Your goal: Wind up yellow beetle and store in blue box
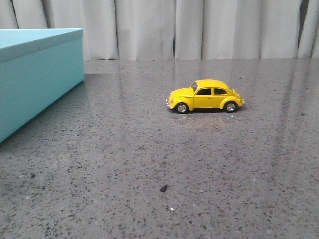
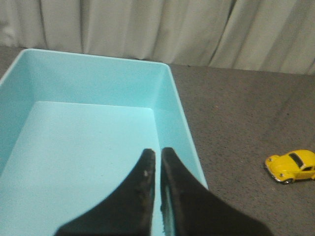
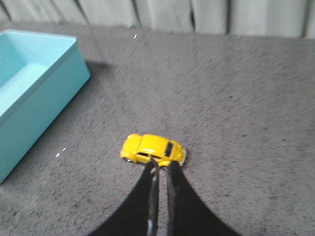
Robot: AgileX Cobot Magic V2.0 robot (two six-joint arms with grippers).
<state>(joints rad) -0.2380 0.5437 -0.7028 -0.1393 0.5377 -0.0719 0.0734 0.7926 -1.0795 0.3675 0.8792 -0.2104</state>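
The yellow beetle (image 1: pixel 205 96) stands on its wheels on the grey table, right of the middle, nose to the left. It also shows in the left wrist view (image 2: pixel 292 166) and the right wrist view (image 3: pixel 153 149). The blue box (image 1: pixel 35 74) stands at the far left with no lid on it; its bare inside shows in the left wrist view (image 2: pixel 83 142). My left gripper (image 2: pixel 158 153) is shut and empty above the box's inside, near its wall. My right gripper (image 3: pixel 163 166) is shut and empty, its tips well short of the beetle. Neither gripper shows in the front view.
A grey curtain (image 1: pixel 199 27) hangs behind the table's far edge. A small dark speck (image 1: pixel 163 188) lies on the speckled table (image 1: pixel 149 164) in front of the beetle. The box's corner shows in the right wrist view (image 3: pixel 34 88).
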